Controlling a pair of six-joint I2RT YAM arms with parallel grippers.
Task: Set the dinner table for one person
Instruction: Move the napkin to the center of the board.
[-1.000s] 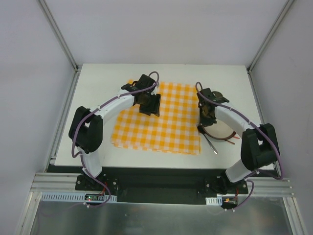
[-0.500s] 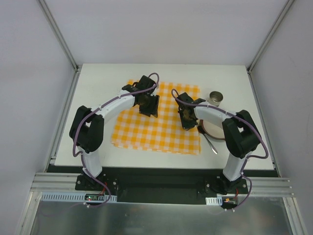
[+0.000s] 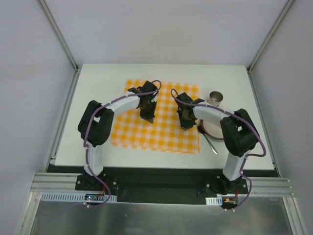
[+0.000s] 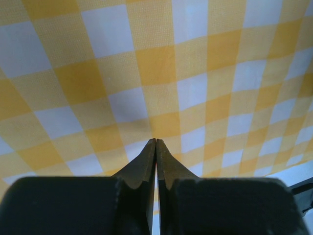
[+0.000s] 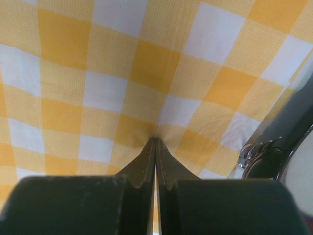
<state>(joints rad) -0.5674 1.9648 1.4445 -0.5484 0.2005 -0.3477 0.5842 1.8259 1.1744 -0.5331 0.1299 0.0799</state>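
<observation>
place: robot lab cell | evidence: white panel walls, aluminium frame posts, arms bolted to rail

No legible text, labels, numbers or signs anywhere in view.

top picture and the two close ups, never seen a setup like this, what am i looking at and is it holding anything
These are two robot arms bolted at the near edge of a white table. The top picture comes from a fixed camera above and behind them. Each close-up comes from a camera on one wrist, looking down past its own black fingers. On the table lies an orange-and-white checked cloth. To its right are a metal cup and a plate, partly hidden by the right arm, with a spoon by it. The left gripper and the right gripper are both shut, each seemingly pinching a bit of the cloth.
</observation>
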